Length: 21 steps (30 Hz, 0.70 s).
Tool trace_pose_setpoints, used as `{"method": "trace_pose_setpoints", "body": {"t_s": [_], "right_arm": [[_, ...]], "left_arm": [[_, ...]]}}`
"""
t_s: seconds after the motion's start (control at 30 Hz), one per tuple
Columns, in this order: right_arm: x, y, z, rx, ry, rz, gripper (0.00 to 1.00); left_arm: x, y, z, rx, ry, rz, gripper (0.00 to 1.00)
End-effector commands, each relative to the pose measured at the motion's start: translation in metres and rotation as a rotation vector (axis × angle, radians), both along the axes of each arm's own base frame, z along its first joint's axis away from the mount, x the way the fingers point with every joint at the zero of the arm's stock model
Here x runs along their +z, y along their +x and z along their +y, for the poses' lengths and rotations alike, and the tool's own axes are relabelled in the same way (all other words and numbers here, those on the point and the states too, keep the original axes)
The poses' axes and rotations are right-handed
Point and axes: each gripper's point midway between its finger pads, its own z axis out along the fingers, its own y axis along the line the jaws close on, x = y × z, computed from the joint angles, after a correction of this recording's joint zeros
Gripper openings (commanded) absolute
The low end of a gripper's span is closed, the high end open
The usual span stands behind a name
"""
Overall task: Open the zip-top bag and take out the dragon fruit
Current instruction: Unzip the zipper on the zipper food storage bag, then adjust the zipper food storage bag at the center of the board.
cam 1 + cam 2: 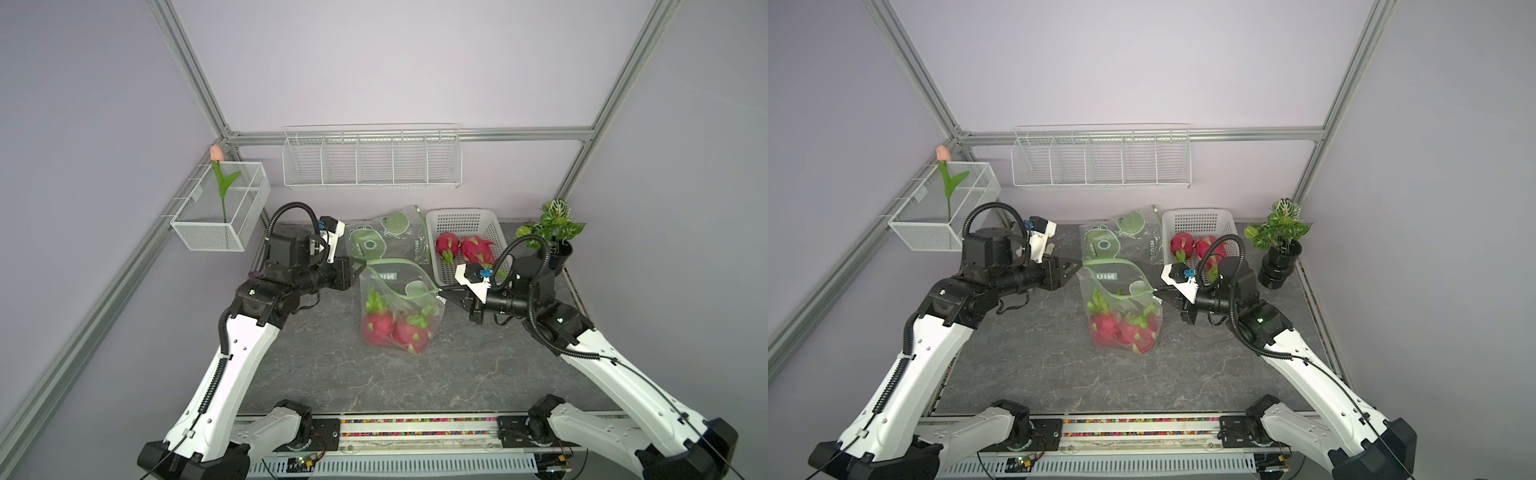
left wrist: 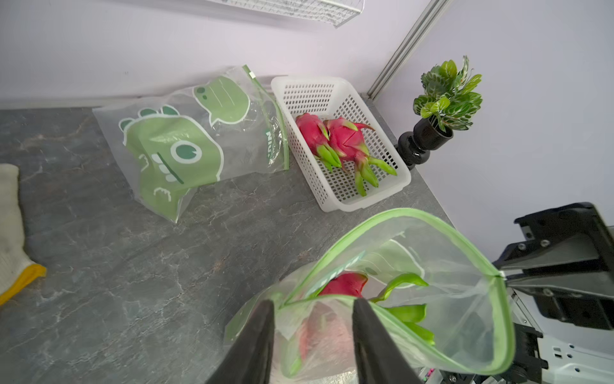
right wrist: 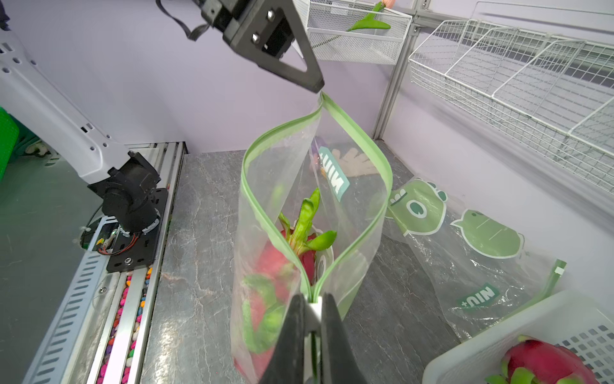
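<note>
A clear zip-top bag (image 1: 400, 305) with a green zip rim stands mid-table, its mouth spread wide. Two dragon fruit (image 1: 379, 327) (image 1: 412, 332) sit inside, magenta with green scales. My right gripper (image 3: 312, 299) is shut on the white slider at the bag's right end (image 1: 440, 294). My left gripper (image 2: 314, 304) is at the bag's left corner (image 1: 361, 264). Its fingers (image 2: 262, 319) stand apart, with the bag's rim lying across the gap. Two more dragon fruit (image 1: 448, 245) (image 1: 477, 250) lie in the white basket (image 1: 461, 214).
An empty bag with green cartoon print (image 1: 386, 237) lies flat behind the standing bag. A potted plant (image 1: 552, 226) is at the back right. Wire baskets (image 1: 370, 160) (image 1: 220, 208) hang on the walls. A white and yellow glove (image 2: 10, 226) lies on the table.
</note>
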Motion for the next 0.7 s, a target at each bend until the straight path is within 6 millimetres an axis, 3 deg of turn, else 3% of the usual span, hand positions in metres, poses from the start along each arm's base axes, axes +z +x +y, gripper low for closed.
{"method": "trace_pose_setpoints", "body": {"t_s": [0.0,0.13,0.3,0.67], "right_arm": [[0.000,-0.006,0.001,0.045,-0.004,-0.014,0.07],[0.000,-0.007,0.001,0.052,-0.005,-0.011,0.07],[0.002,-0.009,0.001,0.055,0.000,-0.015,0.07],[0.001,-0.017,-0.002,0.068,0.001,-0.023,0.07]], "left_arm": [[0.001,-0.024,-0.006,-0.127,0.071,0.079,0.43],[0.009,-0.030,-0.015,-0.220,0.107,0.089,0.54],[0.008,-0.032,-0.039,-0.351,0.167,0.097,0.55],[-0.009,0.008,-0.078,-0.460,0.339,0.039,0.62]]}}
